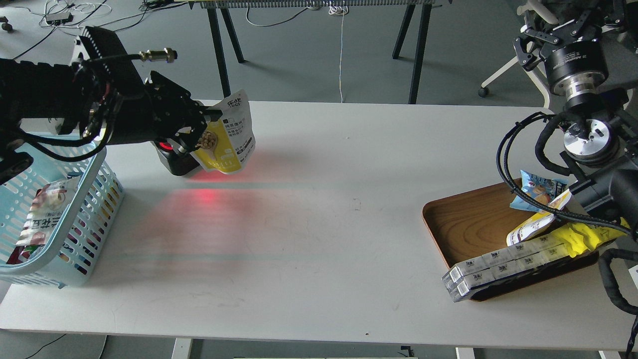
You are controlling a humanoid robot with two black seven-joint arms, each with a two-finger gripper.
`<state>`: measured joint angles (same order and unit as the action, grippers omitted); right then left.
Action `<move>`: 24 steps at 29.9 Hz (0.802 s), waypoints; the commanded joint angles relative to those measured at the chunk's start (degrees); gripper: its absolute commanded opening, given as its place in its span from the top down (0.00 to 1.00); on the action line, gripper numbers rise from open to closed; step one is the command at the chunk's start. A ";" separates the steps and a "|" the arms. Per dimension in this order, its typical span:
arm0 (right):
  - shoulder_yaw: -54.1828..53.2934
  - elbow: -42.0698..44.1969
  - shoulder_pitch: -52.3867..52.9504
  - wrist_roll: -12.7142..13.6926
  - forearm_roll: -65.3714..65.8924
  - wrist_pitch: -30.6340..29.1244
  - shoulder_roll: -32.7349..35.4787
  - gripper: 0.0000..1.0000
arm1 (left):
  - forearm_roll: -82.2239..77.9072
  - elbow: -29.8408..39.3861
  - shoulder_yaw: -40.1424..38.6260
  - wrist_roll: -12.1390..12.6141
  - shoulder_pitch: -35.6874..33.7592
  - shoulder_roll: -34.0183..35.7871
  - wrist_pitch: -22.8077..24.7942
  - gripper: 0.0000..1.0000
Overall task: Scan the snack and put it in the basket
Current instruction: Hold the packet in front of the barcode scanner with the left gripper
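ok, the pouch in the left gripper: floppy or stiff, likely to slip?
Probably floppy: the snack hangs bent and tilted from the left gripper, pinched near one edge. Likely light, since that edge pinch alone carries it above the table. Its glossy film may be slippery, so it could swing or creep during the move.

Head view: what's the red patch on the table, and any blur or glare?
Head view: red scanner light spills across the table below the snack held by the left gripper; faint horizontal banding in that glow; image sharp; the wooden tray shows mild sheen.
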<state>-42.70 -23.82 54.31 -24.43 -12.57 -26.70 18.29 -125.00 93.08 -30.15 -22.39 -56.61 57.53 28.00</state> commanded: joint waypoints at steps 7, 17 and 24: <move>-0.01 0.00 0.27 0.09 0.00 -0.02 -0.01 0.02 | 0.00 -1.14 1.14 0.33 1.58 -0.67 0.00 1.00; -0.10 0.09 0.27 0.00 0.00 -0.02 -0.09 0.02 | 0.00 -3.34 2.82 0.50 2.90 -0.93 0.00 1.00; -0.19 0.09 0.27 0.00 0.00 -0.02 -0.01 0.02 | 0.00 -4.75 2.82 0.68 2.90 -3.21 0.00 1.00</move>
<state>-42.78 -23.72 54.58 -24.42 -12.57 -26.72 18.23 -125.00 88.86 -27.34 -21.80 -53.71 55.08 28.00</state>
